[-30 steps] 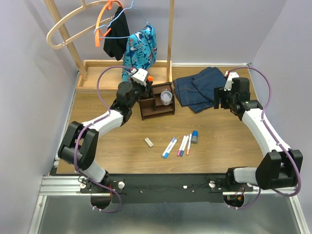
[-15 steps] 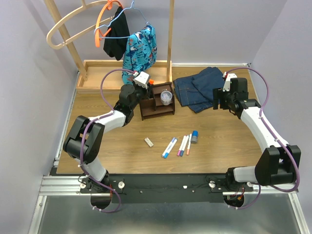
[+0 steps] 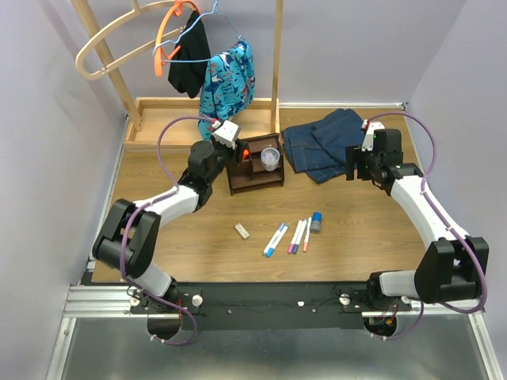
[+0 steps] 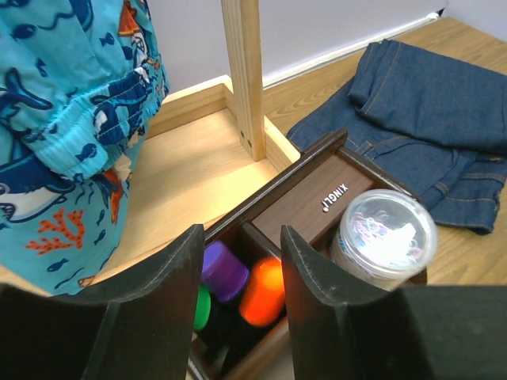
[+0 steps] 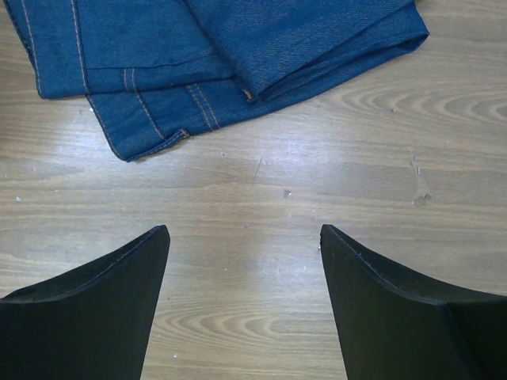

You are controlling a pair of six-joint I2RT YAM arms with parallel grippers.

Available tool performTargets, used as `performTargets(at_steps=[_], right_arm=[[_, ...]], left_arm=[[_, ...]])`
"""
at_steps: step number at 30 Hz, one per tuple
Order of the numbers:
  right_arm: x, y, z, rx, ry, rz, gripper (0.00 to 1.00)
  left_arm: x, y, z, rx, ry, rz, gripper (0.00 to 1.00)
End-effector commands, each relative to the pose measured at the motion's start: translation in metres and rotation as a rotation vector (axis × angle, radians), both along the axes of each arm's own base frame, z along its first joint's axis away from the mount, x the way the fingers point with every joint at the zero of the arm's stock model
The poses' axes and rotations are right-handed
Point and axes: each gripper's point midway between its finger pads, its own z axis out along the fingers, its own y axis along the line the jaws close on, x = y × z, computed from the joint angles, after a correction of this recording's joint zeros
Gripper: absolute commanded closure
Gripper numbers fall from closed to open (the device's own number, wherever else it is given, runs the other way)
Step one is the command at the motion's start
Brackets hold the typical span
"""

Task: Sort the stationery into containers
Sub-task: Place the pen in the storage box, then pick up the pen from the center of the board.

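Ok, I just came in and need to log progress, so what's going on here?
The left arm's fingers hang open above the brown organiser, where thick markers and the clear tub already sit. The right fingers are open and empty over the table beside the jeans. The pens, eraser and blue-capped bottle lie unsorted on the table.

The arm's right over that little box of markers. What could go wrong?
The left hand hangs low over the organiser; pulling away crooked, a finger might snag the purple marker or orange marker and tip them out. The clear round tub stands beside one finger, so a sideways swing could knock it.
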Motion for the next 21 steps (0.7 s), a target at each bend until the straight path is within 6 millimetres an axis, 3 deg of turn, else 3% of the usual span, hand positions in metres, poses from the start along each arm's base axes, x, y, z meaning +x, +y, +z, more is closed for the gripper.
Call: performTargets(at_steps=[1,3,6,7,9,10,12,13,14,16,17,19,20,21], right_arm=[[-0.002,-0.001,0.007,0.011,-0.042,-0.004,0.15],[-0.004,-0.001,0.011,0.012,-0.048,0.000,0.15],[-0.006,-0.002,0.019,0.006,-0.062,0.004,0.15],[-0.007,-0.003,0.021,-0.005,-0.067,0.005,0.15],[-0.011,-0.002,0.026,-0.010,-0.071,0.034,0.15],[-0.018,0.007,0.024,0.000,-0.052,0.106,0.15],[-0.033,0.022,0.019,0.019,-0.021,0.236,0.15],[-0.052,0.042,0.012,0.041,0.028,0.426,0.15],[-0.064,0.051,0.009,0.053,0.052,0.528,0.15],[-0.090,0.061,-0.002,0.069,0.135,0.662,0.15],[-0.094,0.061,-0.004,0.076,0.157,0.668,0.15],[-0.099,0.062,-0.004,0.083,0.170,0.673,0.15],[-0.099,0.064,-0.001,0.083,0.160,0.685,0.15],[-0.101,0.066,0.001,0.082,0.150,0.707,0.16]], left_arm=[[-0.017,0.007,0.017,0.022,-0.019,-0.018,0.45],[-0.022,0.007,0.018,0.037,-0.017,-0.023,0.45],[-0.033,0.009,0.038,0.037,-0.049,-0.022,0.44],[-0.040,0.010,0.056,0.026,-0.076,-0.028,0.43],[-0.055,0.005,0.056,0.042,-0.034,-0.065,0.43],[-0.070,-0.001,0.068,0.041,-0.050,-0.129,0.43],[-0.094,-0.005,0.057,0.078,0.025,-0.202,0.43],[-0.109,-0.008,0.066,0.075,0.019,-0.236,0.42],[-0.126,-0.011,0.055,0.087,0.082,-0.293,0.42],[-0.148,-0.011,0.059,0.078,0.115,-0.346,0.41],[-0.165,-0.012,0.046,0.093,0.198,-0.397,0.40],[-0.182,-0.012,0.039,0.109,0.255,-0.435,0.40],[-0.198,-0.014,0.024,0.151,0.328,-0.464,0.40],[-0.202,-0.012,0.017,0.184,0.348,-0.459,0.40]])
